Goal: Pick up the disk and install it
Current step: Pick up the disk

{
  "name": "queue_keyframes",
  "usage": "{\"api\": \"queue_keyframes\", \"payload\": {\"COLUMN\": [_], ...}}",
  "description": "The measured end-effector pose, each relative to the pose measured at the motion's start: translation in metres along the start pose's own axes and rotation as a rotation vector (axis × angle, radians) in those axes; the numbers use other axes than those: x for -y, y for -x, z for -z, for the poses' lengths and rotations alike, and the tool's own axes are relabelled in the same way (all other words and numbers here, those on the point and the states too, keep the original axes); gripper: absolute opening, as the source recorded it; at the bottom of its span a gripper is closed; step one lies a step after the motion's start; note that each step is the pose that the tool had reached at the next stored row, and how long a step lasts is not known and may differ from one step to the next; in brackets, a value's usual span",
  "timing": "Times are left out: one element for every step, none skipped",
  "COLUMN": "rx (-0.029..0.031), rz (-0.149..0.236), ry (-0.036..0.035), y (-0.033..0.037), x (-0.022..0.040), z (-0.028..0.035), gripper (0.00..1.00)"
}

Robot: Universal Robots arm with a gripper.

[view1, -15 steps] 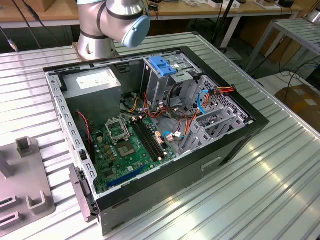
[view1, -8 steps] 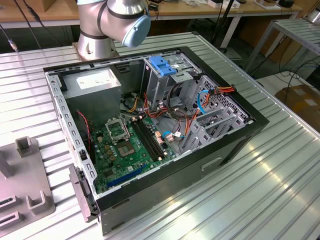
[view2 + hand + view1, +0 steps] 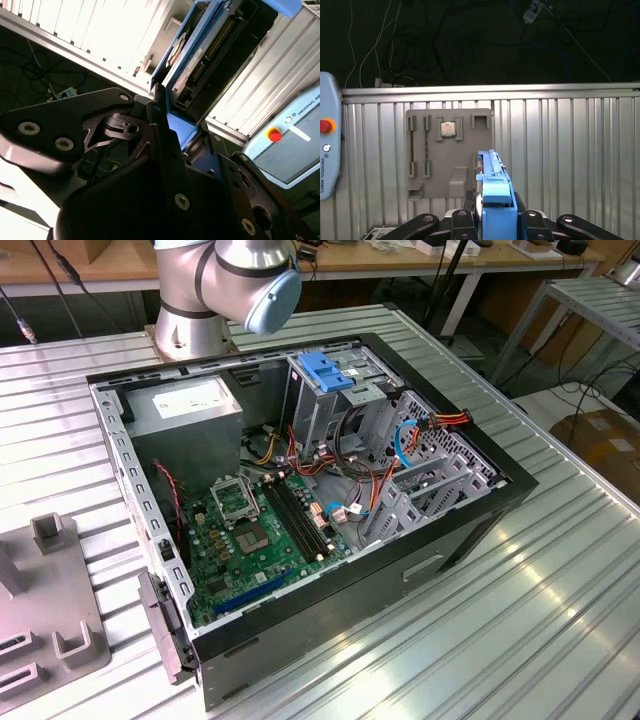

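Ribbed metal table (image 3: 570, 150) formed the backdrop to one pincer (image 3: 497, 222), clenched on one blue-framed disk (image 3: 490, 172) between its two fingers; one grey tray (image 3: 470, 150) lay beyond the pincer.

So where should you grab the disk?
By one end, pinching its two flat faces, coming in along its length. The disk is thin and flat, so a narrow pinch spans it and the broad faces give grip. The gripper seems to hold it that way, at the blue bracket.
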State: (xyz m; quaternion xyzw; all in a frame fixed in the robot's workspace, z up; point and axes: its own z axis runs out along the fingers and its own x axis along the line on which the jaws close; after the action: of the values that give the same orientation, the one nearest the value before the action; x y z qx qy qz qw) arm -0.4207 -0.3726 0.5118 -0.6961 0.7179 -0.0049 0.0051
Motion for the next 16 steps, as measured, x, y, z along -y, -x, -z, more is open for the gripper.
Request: {"api": "queue_keyframes", "payload": {"rx": [0.0,-0.0001,-0.0001,0.0,-0.0001,0.0,0.0,0.0,-0.0001,-0.0001,0.0,-0.0001,0.0,0.0,0.0,-0.0001], "rz": [0.0,0.0,0.0,0.0,0.0,0.0,0.0,0.0,0.0,0.0,0.0,0.0,0.0,0.0,0.0,0.0], "ry": [0.0,0.0,0.0,0.0,0.0001,0.0,0.0,0.0,0.0001,0.0,0.0001,0.0001,0.0,0.0,0.0,0.0], "y": [0.0001,0.0001,0.0001,0.0002,0.0002,0.0003,0.0003,0.0003,0.0004,0.0004,0.0005,0.0005,0.0006,0.0006,0.0005,0.0006], "x": [0.0013,0.0025,0.0035,0.0048,0.0063,0.008,0.0092,0.0113,0.0129,0.0138,0.0149,0.0157,0.0163,0.0168,0.0173,0.0178], "z": [0.0,0.0,0.0,0.0,0.0,-0.0001,-0.0001,-0.0002,-0.0001,-0.0002,-0.0002,-0.0002,-0.0002,-0.0002,-0.0003,-0.0002], "gripper": [0.37,0.37,0.37,0.37,0.37,0.37,0.37,0.37,0.37,0.37,0.37,0.37,0.37,0.37,0.37,0.37]}}
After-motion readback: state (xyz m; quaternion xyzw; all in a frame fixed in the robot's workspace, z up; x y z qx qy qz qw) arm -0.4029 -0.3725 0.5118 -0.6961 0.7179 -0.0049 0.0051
